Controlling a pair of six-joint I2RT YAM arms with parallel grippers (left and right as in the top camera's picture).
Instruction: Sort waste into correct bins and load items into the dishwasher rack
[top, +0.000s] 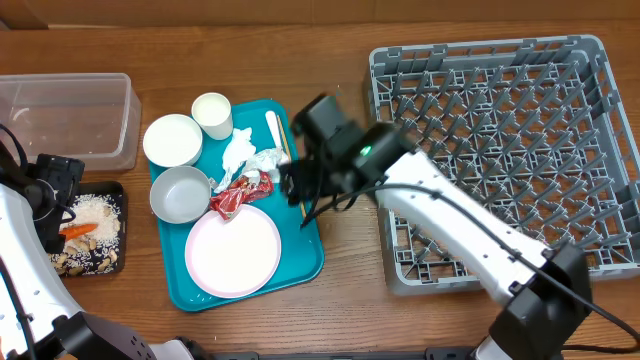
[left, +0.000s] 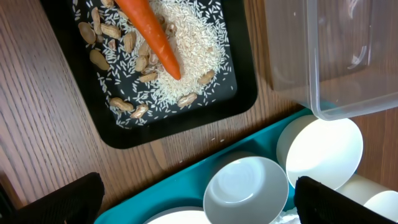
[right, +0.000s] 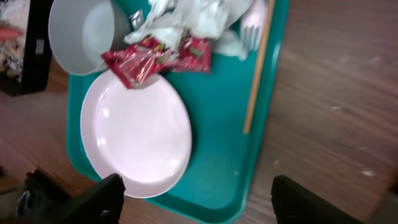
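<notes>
The teal tray (top: 305, 255) carries a pale pink plate (top: 233, 250), a white bowl, a grey bowl, a white cup (top: 212, 113), crumpled napkins (top: 245, 155), a red wrapper (top: 240, 193) and a white fork (top: 273, 130). Over the tray's right edge, my right gripper (right: 199, 202) is open, with the plate (right: 137, 134) and wrapper (right: 155, 56) ahead of it. My left gripper (left: 199, 208) is open and empty beside the black tray (left: 180, 124), which holds a carrot (left: 152, 37), rice and nuts. The clear tub (top: 65, 115) sits at the far left.
The grey dishwasher rack (top: 510, 150) fills the right side of the table, and my right arm reaches across in front of it. A thin wooden stick (right: 258, 74) lies along the teal tray's right edge beside the fork (right: 252, 31).
</notes>
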